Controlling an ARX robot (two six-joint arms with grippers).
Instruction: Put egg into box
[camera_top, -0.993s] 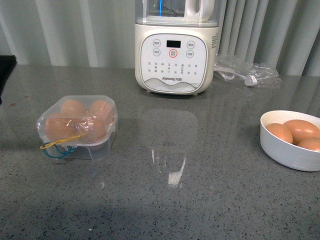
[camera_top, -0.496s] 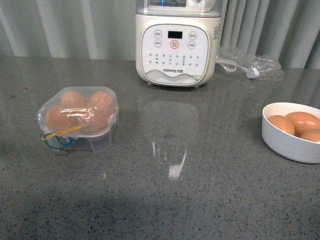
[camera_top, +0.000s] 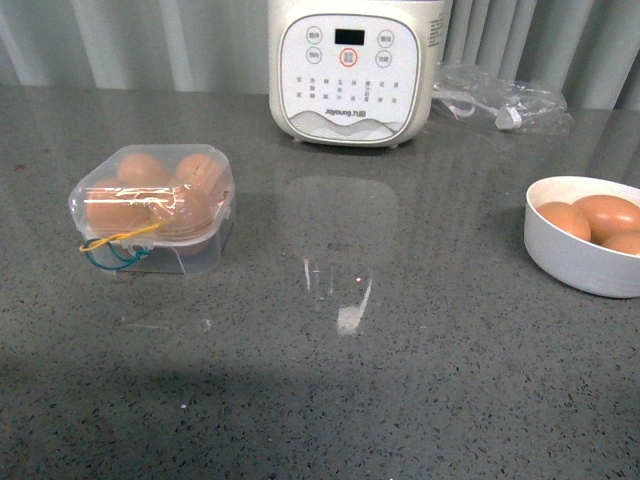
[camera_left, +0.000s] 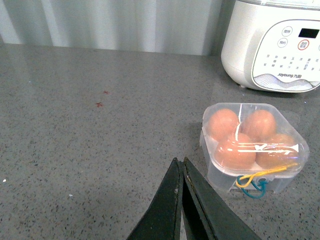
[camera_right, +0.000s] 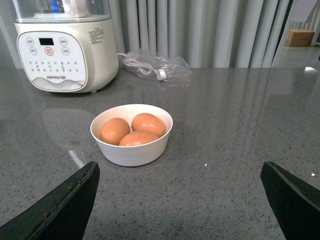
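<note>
Left gripper (camera_left: 181, 167) has its jaws pressed together on nothing, hovering over bare desk just beside the box (camera_left: 251, 145). Right gripper (camera_right: 180, 187) has its jaws spread wide apart, with the white bowl (camera_right: 132, 150) sitting out in front of them. The desk (camera_top: 420, 380) is grey speckled stone, kinda glossy, with pale curtains (camera_right: 200, 30) behind it. Count: one box, lid down with a yellow and a blue band at its front, four brown eggs inside I think, the plastic blurs it. Three eggs in the bowl, so the egg (camera_right: 147, 123) is there, well apart from the box. Also one cream blender base (camera_top: 350, 70) at the back and one clear plastic bag (camera_top: 505, 98) near it.
</note>
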